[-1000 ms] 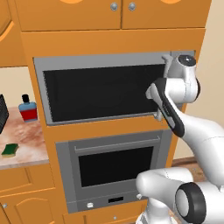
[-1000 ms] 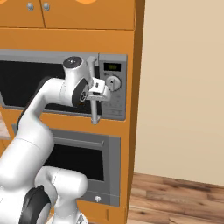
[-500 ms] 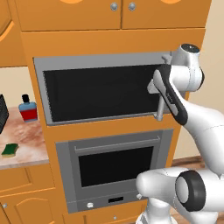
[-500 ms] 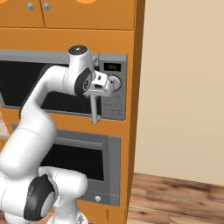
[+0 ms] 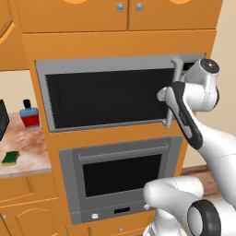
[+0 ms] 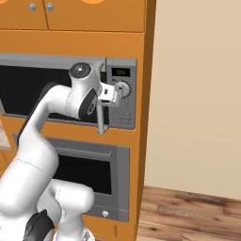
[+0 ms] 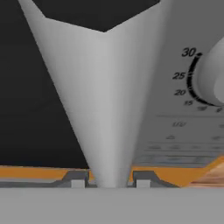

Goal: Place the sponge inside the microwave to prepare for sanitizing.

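The microwave [image 5: 106,97] is the wide grey box with a dark glass door set into the orange cabinet wall. Its door looks closed. My gripper [image 5: 169,99] is shut on the vertical grey bar handle [image 5: 175,69] at the door's right edge. In the right base view the gripper [image 6: 104,96] grips the handle [image 6: 100,123] just left of the dial [image 6: 122,88]. In the hand view the handle [image 7: 103,96] runs down between my fingertips [image 7: 78,178]. The sponge [image 5: 10,158], green over yellow, lies on the counter at the far left.
A blue-and-red bottle [image 5: 30,114] with a black cap stands on the marbled counter [image 5: 27,143] behind the sponge. A grey oven [image 5: 122,173] sits below the microwave. Orange cupboards hang above. A beige wall [image 6: 197,94] and wooden floor [image 6: 188,212] lie to the right.
The gripper has closed on the microwave's handle. The arm's upper joint has shifted slightly right, toward the control panel. The door has not visibly moved.
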Robot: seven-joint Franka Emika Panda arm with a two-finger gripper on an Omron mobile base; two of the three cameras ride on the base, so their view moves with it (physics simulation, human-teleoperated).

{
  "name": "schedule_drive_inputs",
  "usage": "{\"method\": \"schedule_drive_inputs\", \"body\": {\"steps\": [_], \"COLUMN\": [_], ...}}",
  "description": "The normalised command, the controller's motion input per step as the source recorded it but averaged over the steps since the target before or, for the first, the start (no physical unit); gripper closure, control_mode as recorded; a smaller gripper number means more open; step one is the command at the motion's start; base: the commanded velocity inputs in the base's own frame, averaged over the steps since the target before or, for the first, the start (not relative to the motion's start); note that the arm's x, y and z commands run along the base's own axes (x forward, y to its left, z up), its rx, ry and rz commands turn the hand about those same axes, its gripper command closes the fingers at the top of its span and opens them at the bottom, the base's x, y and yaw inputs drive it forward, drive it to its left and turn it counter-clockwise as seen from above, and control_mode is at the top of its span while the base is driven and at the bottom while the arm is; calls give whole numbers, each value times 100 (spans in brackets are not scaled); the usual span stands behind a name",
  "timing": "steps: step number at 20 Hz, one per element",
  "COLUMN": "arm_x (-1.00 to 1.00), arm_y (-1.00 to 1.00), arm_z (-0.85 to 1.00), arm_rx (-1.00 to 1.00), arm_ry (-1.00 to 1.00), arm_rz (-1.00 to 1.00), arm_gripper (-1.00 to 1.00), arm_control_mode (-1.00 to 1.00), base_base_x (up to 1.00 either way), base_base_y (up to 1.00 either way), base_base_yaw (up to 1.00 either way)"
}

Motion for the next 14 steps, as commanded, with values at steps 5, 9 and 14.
{"method": "schedule_drive_inputs", "body": {"steps": [5,9,14], "arm_x": [-54,-58,-63], "arm_y": [8,15,26], "arm_z": [0,1,0], "arm_rx": [-9,-2,-12], "arm_ry": [-33,-19,-11], "arm_rz": [0,-1,-14], "arm_gripper": [100,100,100], "arm_control_mode": [-100,-100,-100], "base_base_x": [0,0,0], "base_base_y": [0,0,0], "base_base_yaw": [0,0,0]}}
